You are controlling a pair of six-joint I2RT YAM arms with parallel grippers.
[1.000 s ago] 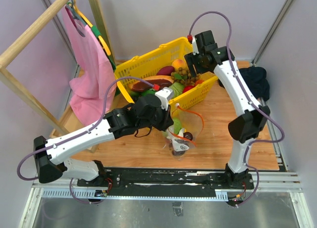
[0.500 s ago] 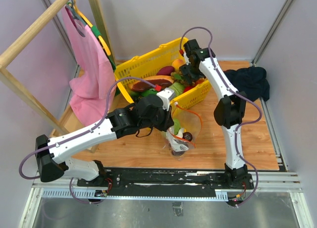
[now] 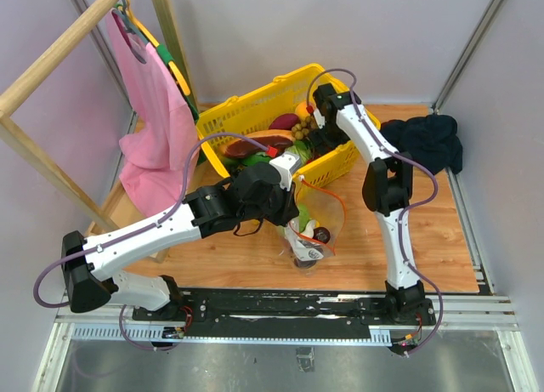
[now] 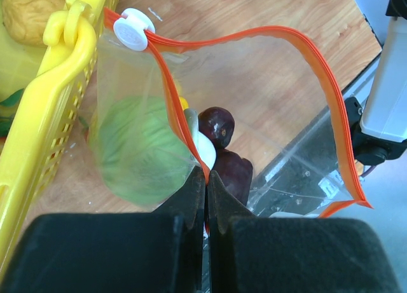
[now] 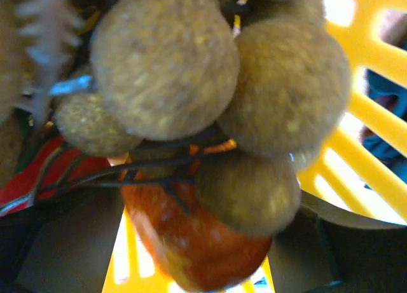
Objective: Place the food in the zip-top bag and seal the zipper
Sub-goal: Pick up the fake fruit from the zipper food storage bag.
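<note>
- The zip-top bag (image 3: pixel 321 224) is held upright over the middle of the table (image 3: pixel 442 239), just in front of the yellow basket (image 3: pixel 255 103), with its mouth gaping wide.
- The left gripper (image 4: pixel 205 183) is seen with its jaws pressed together, pinching the bag's rim at the zipper (image 4: pixel 321 67).
- The zipper runs in an open loop around the mouth. A white slider (image 4: pixel 135 29) sits at the end nearest the basket wall.
- A green cabbage (image 4: pixel 137 150) is seen blurred through the bag's clear wall, and dark purple pieces (image 4: pixel 219 128) lie low in the bag beside it.
- The right gripper (image 3: pixel 316 139) is lowered into the basket, which stands at the table's far edge.
- In the right wrist view, its fingers (image 5: pixel 70 242) are spread wide apart. A cluster of brown round fruits (image 5: pixel 165 64) and an orange-red piece (image 5: pixel 191 248) fill the space between them. Whether either is touched cannot be told.
- A dark cloth (image 3: pixel 429 141) lies at the far right corner of the table.
- A pink garment (image 3: pixel 153 94) hangs from a wooden rail beyond the left edge.
</note>
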